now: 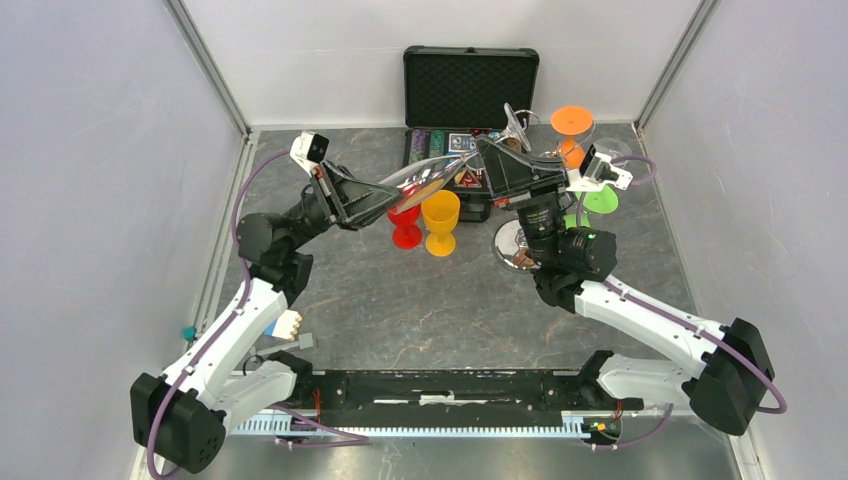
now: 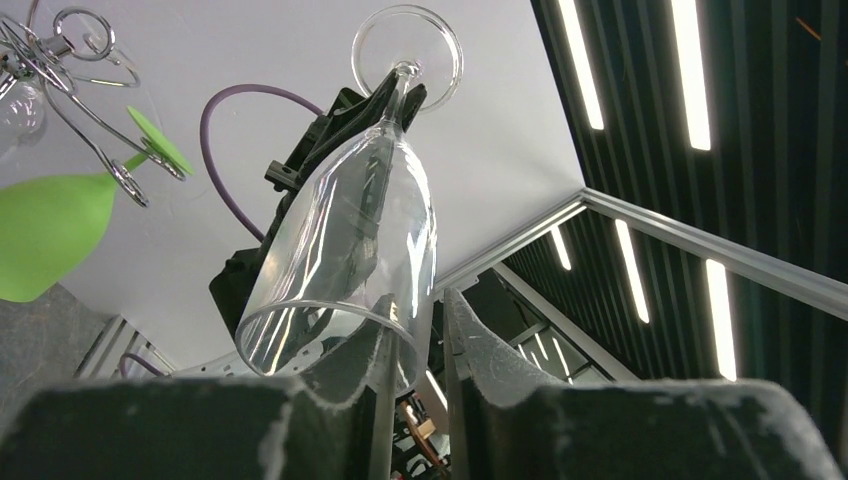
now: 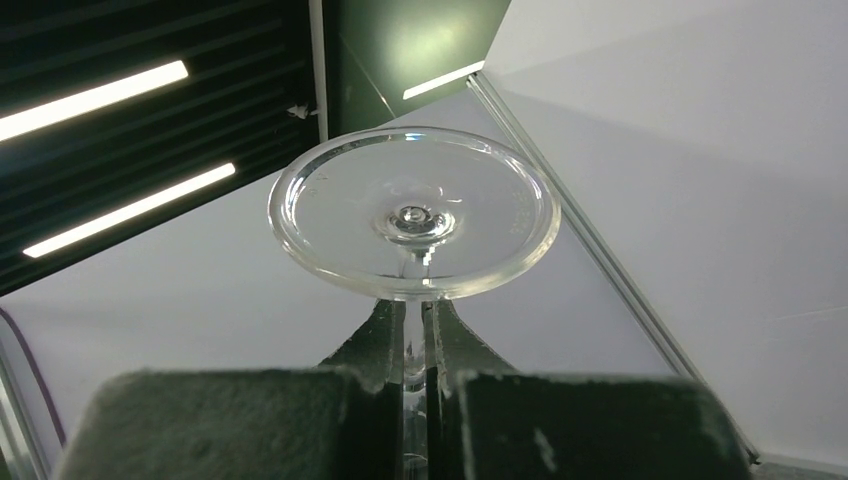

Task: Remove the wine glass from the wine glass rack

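Note:
A clear wine glass [image 1: 432, 180] hangs tilted in the air between my two grippers, away from the wine glass rack [image 1: 513, 246]. My right gripper [image 1: 492, 152] is shut on its stem; in the right wrist view the round foot [image 3: 415, 215] sits just above the right gripper [image 3: 418, 325]. My left gripper [image 1: 400, 197] is at the bowl's rim. In the left wrist view the wine glass [image 2: 350, 240] has one finger inside the bowl and one outside, the left gripper [image 2: 425, 330] standing narrowly open around the wall. The rack's wire hooks [image 2: 100, 150] show upper left.
A red glass [image 1: 405, 228] and a yellow glass [image 1: 440, 222] stand upright on the table below the clear glass. An orange glass [image 1: 571, 120] and a green glass [image 1: 600, 200] hang by the rack. A black case [image 1: 470, 90] with chips lies open at the back.

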Available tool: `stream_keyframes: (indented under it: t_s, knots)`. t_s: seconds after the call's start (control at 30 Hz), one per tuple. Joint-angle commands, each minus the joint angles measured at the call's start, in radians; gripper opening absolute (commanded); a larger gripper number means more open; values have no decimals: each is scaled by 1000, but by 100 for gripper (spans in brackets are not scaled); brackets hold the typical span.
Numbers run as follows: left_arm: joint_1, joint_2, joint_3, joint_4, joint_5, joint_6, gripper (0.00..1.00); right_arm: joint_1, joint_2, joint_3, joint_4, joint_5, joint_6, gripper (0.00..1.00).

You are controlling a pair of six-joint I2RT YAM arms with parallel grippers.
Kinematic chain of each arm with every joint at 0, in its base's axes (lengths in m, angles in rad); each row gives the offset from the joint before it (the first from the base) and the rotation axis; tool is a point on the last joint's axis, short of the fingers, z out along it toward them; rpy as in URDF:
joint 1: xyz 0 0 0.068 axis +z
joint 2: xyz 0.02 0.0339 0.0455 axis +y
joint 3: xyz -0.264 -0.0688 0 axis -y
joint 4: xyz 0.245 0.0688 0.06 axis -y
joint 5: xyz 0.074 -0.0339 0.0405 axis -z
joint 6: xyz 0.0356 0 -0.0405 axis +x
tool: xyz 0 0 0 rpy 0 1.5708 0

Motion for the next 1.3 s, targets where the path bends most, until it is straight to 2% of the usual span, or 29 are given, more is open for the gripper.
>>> stream_keyframes:
  t_s: [0.0,0.13,0.27,0.5,0.67,0.83,1.03,1.1,1.27]
  knots:
    - [-10,-8,24,45,-3,10,20,4,8,8,-32,-67,2,0]
    - [-11,-15,18,41,-22,43,3,5,5,23,-73,-83,6,0]
    - [-10,-48,12,-46,-60,113,2,5,5,38,-89,-111,6,2]
    - [-10,-78,22,-99,-100,183,2,6,8,40,-85,-130,6,40]
    - [-8,-100,53,-153,-220,213,2,5,14,22,-34,-157,34,66]
    - [-8,-127,180,-389,-307,415,2,5,1,14,-72,-211,43,78]
    - [-9,-179,320,-676,-464,721,2,5,-35,22,-232,-214,6,83]
    - [-9,-178,380,-813,-523,833,2,3,-48,37,-315,-221,-17,84]
    - [-8,-122,531,-1290,-752,1127,2,5,-104,68,-529,-245,-140,84]
